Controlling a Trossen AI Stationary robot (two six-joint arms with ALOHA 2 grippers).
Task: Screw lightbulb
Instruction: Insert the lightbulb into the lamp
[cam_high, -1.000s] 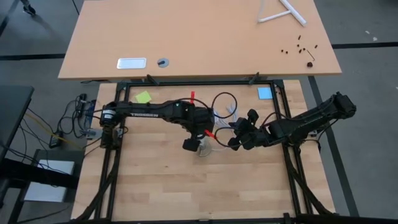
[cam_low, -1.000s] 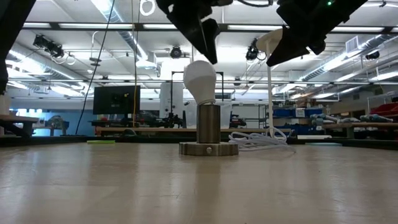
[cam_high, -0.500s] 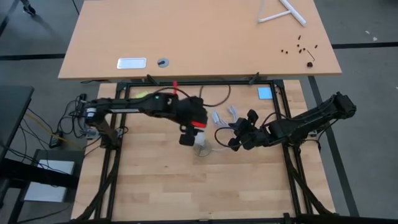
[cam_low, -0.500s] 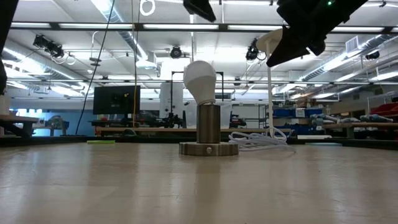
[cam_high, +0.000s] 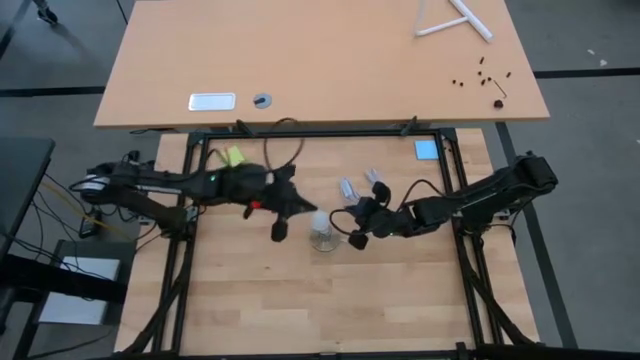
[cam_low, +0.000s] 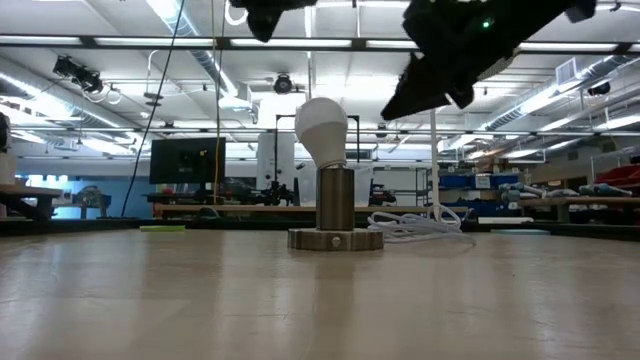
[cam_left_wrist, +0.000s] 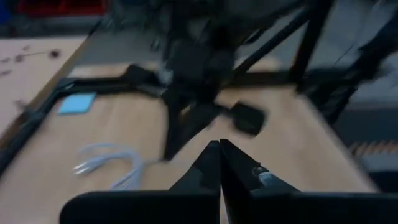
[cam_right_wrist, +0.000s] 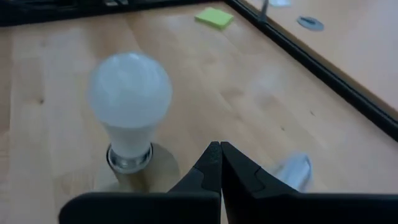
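From where I'm standing, the lightbulb (cam_low: 321, 128) is sitting upright in the metal socket (cam_low: 335, 210) on the wooden table (cam_low: 320, 300), nothing touching it. The right gripper (cam_high: 358, 238) is hovering just beside it, jaws pressed together and empty. On the bulb's other side, the left gripper (cam_high: 279, 231) is hanging near it, jaws likewise together. Behind the socket, a white cord (cam_low: 415, 228) is lying coiled.

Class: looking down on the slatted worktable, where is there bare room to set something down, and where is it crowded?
Free: the whole near half of the worktable, below the bulb and both arms. Also the patch between the green note and blue note. Crowded: the middle strip, where the left gripper, bulb, cord and right gripper sit close together.
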